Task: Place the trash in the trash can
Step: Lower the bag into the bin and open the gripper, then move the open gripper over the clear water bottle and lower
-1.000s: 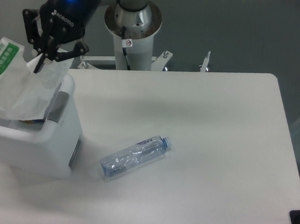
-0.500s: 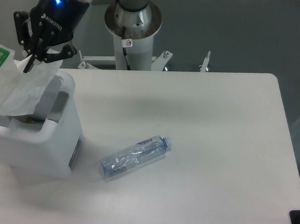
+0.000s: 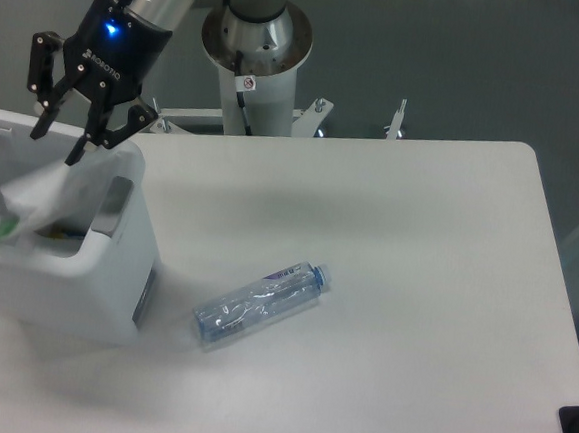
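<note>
Bag's in the bin, bottle isn't

Crumpled plastic bag (image 3: 32, 201) sits inside the white trash can (image 3: 93, 291); crushed bottle (image 3: 261, 302) lies flat just beside it.

bottle reachable from above
only the trash can (image 3: 113, 293) at table's (image 3: 414, 287) left edge crowds the bottle (image 3: 260, 302); right side open.

Trash items: two. One crushed clear bottle (image 3: 261, 303) with bluish label, lying on counter (image 3: 414, 287), about 3 to 4 o'clock from bin. One clear plastic bag (image 3: 32, 196) with green-white strip, inside bin opening. Trash can (image 3: 83, 296): one, white, at counter's 9 o'clock edge. Grey tab (image 3: 113, 206) on its rim: one. Robot arm: one. Tool (image 3: 59, 136): one, two fingers, spread apart, above bin at 12 o'clock.
</note>
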Motion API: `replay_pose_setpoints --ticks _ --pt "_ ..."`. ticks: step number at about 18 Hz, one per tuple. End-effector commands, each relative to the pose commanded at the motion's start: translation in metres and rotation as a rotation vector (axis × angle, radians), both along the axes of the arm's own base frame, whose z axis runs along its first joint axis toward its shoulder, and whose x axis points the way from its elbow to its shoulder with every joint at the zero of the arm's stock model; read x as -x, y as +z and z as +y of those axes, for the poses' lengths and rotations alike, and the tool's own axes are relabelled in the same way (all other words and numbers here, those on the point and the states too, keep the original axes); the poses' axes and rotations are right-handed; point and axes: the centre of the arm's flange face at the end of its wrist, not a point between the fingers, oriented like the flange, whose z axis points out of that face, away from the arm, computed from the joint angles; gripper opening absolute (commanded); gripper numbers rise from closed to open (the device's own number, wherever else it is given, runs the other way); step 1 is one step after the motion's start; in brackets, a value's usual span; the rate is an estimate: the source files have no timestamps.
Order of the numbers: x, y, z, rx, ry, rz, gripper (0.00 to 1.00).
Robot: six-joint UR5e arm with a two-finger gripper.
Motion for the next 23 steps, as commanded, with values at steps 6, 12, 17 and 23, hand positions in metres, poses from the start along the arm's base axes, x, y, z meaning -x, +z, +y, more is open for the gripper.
replay_pose_setpoints --ticks 6,12,17,23 --pt "0.053 -0.004 -0.011 0.0 0.082 0.009 1.0" --pt "0.135 -0.023 -0.038 -0.008 0.167 0.061 1.0" --pt "0.181 -0.062 -0.03 0.003 0.183 0.065 1.0" --pt "0.228 -0.072 -0.007 0.026 0.216 0.095 1.0"
